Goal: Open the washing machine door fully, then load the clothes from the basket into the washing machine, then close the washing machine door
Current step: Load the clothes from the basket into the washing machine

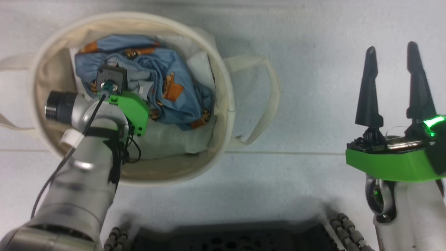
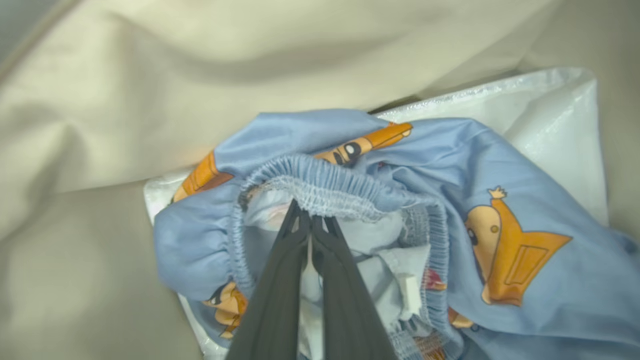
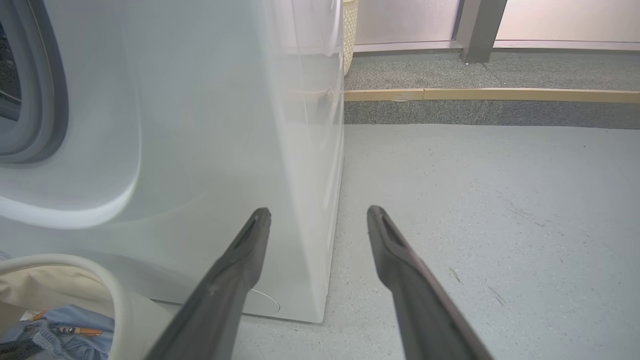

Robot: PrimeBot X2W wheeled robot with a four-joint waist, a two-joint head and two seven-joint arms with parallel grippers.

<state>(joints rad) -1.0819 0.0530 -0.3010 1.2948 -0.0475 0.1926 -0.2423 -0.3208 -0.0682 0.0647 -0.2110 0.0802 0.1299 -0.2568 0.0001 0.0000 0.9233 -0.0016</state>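
My left hand (image 2: 310,222) is closed, pinching the elastic waistband of the clothes (image 2: 500,165), which lie in the basket (image 1: 223,104) on the floor (image 1: 313,35). My right hand (image 3: 317,212) stands fully open and empty beside the washing machine (image 3: 200,125).

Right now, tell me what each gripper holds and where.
Left gripper: shut on the blue clothes, at the elastic waistband, inside the basket. Right gripper: open, holding nothing.

Pale grey floor (image 3: 500,200), wooden strip (image 3: 500,94)
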